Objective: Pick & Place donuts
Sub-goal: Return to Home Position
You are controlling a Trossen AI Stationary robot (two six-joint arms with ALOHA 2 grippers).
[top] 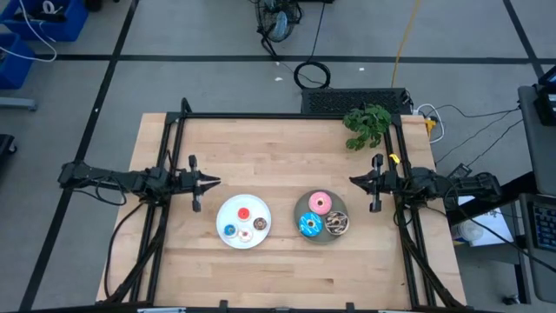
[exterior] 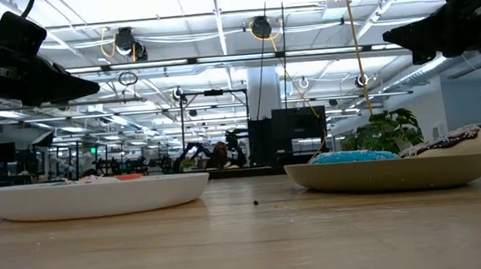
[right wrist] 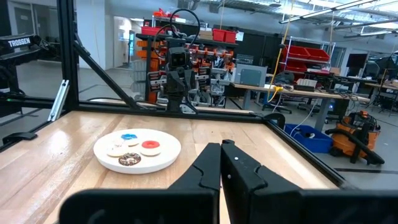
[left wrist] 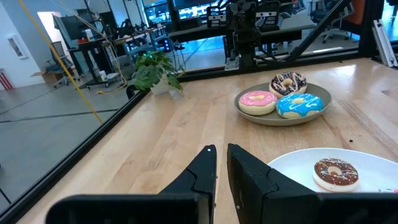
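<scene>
Above table (top: 278, 148) sides, left jaws, right jaws point inward, left slightly open, right closed

Bare wood runs open across the far half of the table (top: 261, 148). 2 plates sit in the middle, the white plate (top: 228, 216) and the grey plate (top: 300, 209), both carrying donuts (top: 320, 203) — with a bare lane between them. A plant (top: 367, 124) crowds the far right corner.

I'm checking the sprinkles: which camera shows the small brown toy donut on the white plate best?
The left wrist view: the small brown sprinkled toy donut lies close and clear on the round white plate. The high view shows it tiny, the right wrist view small and far off; in the low view the plate's rim hides it.
</scene>
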